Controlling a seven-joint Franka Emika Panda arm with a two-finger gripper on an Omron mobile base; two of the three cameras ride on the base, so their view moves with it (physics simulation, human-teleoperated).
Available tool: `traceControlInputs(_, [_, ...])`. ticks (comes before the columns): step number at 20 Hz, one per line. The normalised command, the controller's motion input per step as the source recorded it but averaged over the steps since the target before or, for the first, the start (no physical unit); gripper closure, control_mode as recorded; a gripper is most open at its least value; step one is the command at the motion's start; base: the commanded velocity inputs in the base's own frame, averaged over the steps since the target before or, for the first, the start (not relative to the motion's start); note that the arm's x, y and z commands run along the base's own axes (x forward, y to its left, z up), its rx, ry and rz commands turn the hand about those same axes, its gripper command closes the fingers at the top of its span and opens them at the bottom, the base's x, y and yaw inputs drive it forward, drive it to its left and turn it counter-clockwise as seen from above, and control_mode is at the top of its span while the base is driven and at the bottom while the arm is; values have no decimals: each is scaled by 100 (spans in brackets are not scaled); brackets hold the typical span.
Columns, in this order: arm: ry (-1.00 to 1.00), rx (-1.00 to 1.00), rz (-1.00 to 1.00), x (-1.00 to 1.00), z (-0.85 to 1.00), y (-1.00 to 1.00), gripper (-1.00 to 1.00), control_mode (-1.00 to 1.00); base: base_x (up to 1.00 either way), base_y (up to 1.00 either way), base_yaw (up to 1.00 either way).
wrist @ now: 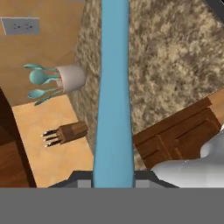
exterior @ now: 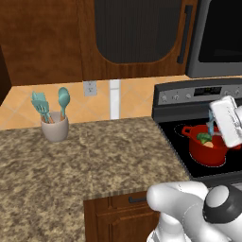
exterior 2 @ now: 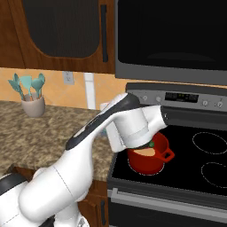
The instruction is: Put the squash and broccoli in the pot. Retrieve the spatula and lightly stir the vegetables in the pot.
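Granite counter (exterior: pixel 94 156) lies nearest us, beside a black stovetop (exterior 2: pixel 190 164). On the stovetop we log the pot (exterior: pixel 208 149) holding the squash (exterior: pixel 208 144) and the broccoli (exterior: pixel 204 137). Our pincer (exterior: pixel 211 124) is clamped on the spatula (wrist: pixel 114 87) above the pot. Farther back, a utensil cup (exterior: pixel 55 126) stands against the wall.
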Motion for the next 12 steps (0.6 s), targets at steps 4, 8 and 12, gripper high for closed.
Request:
traceControlInputs(4, [11,22,-20,5,0,0,100,-100,0,0,0])
traceControlInputs(8, [12,22,-19,4,0,-2,100,-100,0,0,0])
traceControlInputs(12, [16,23,-20,17,0,0,100,-100,0,0,0])
